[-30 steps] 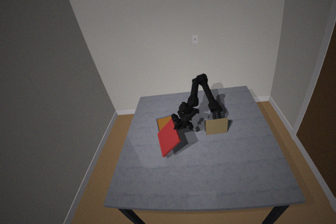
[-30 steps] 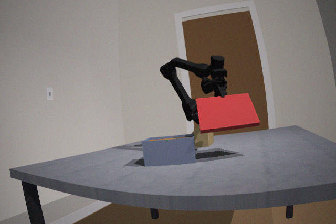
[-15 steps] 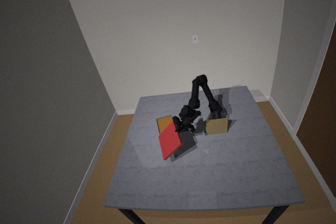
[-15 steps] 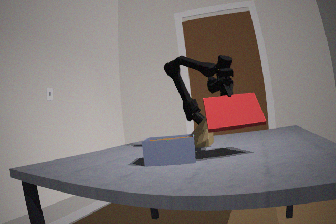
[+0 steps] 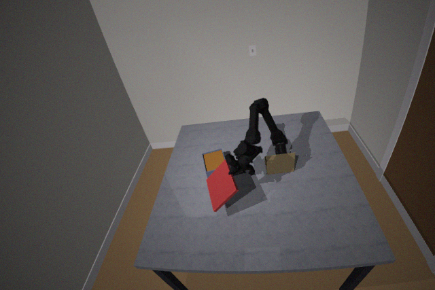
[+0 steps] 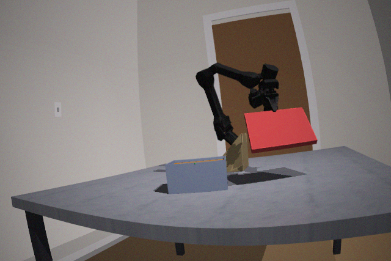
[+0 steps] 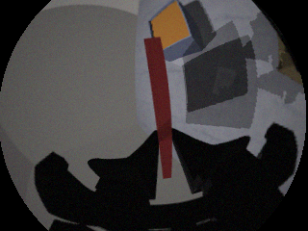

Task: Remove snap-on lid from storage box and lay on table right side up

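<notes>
From here, the fingers [image 5: 240,171] [image 6: 274,109] pinch the tilted red lid [image 5: 221,187] [image 6: 279,130] [image 7: 158,87], held above the desk [image 5: 266,238] [image 6: 195,214] [image 7: 212,134] beside the box [image 5: 214,161] [image 6: 197,176] [image 7: 185,45]; best level it well clear of the box before lowering.

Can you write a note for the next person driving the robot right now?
End effector: shut on the red lid by one edge, tilted, in the air.
Storage box: on the table, open, orange inside.
Done: lid off.
Left: lower the lid beside the box, lay it flat, right side up, let go.
Don't bump the box.
</notes>
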Controlling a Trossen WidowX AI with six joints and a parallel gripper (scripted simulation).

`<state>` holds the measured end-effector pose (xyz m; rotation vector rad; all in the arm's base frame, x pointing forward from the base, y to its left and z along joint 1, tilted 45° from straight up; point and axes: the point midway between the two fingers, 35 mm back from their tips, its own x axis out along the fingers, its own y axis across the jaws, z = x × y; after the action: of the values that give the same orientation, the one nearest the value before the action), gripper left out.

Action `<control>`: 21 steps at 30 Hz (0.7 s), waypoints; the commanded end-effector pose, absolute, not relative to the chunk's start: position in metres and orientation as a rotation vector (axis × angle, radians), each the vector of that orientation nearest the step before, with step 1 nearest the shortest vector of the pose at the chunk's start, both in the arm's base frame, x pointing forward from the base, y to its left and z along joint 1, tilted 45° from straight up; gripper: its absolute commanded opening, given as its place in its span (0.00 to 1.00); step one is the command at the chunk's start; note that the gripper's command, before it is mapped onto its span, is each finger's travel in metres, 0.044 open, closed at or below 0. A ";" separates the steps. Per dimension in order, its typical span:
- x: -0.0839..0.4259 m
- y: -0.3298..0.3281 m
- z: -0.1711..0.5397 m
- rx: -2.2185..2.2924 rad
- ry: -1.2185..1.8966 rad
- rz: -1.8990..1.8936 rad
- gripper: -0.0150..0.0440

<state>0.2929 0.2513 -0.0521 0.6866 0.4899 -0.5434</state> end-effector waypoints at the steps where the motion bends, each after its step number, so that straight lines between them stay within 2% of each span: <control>1: 0.291 0.260 -0.054 0.700 0.480 -0.537 0.25; 21: 0.277 0.288 -0.080 0.703 0.482 -0.536 0.25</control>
<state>0.2784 0.2802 -0.0790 0.6894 0.4917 -0.5436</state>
